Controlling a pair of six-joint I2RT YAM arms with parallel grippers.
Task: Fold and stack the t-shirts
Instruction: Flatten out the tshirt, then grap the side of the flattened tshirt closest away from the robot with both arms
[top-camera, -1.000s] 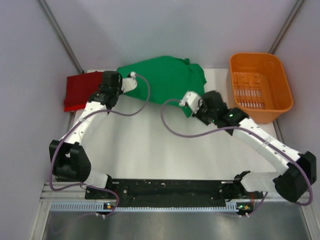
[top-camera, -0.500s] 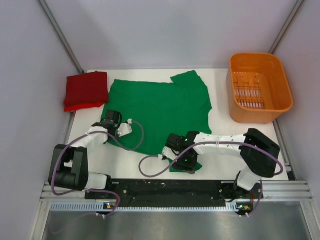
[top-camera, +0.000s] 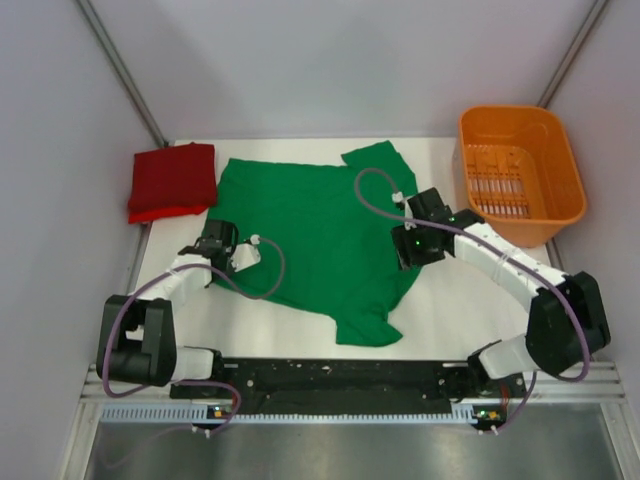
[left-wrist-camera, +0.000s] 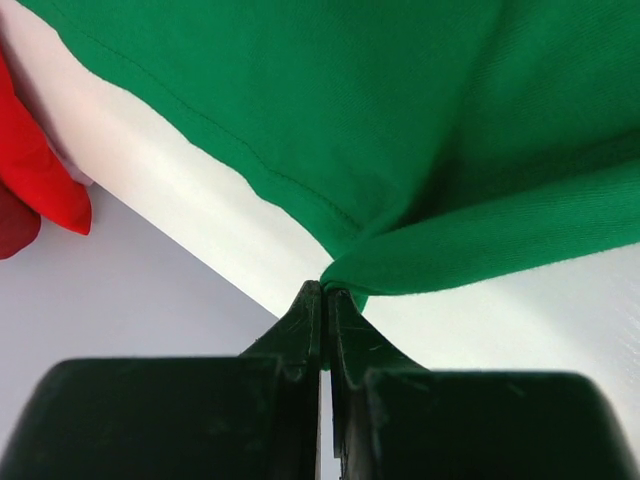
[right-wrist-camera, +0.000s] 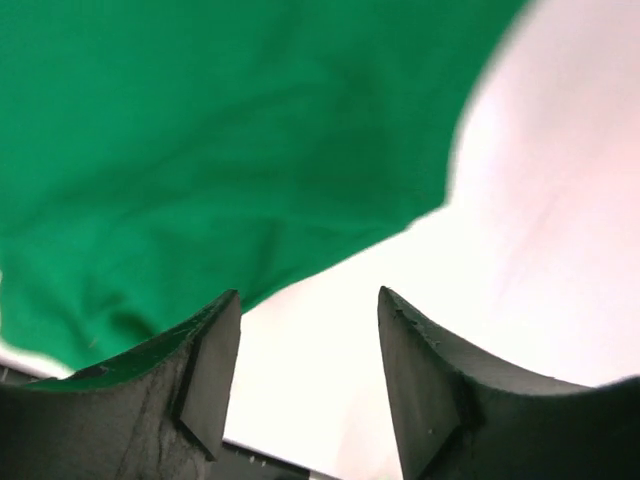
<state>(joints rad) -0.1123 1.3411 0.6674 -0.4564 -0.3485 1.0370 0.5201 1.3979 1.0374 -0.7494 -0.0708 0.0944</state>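
The green t-shirt (top-camera: 320, 225) lies spread flat across the middle of the table, with one sleeve at the back (top-camera: 385, 165) and one corner near the front edge (top-camera: 365, 325). My left gripper (top-camera: 222, 258) sits low at the shirt's left edge. In the left wrist view it (left-wrist-camera: 325, 288) is shut on a pinched fold of green cloth (left-wrist-camera: 470, 250). My right gripper (top-camera: 410, 250) hovers over the shirt's right edge. In the right wrist view it (right-wrist-camera: 308, 295) is open with only bare table between the fingers, the green t-shirt (right-wrist-camera: 200, 150) just beyond. The dark red t-shirt (top-camera: 172, 180) lies folded at the back left.
An orange plastic basket (top-camera: 520, 175) stands at the back right corner. Grey walls close in the table on the left, back and right. The red shirt's edge (left-wrist-camera: 40, 190) shows left of the left gripper. Bare white tabletop (top-camera: 470, 310) lies right of the green shirt.
The green shirt was drawn from a bunch at the back into a flat spread. The right gripper let go of its near corner, opened and moved back to the right. The left stays shut.
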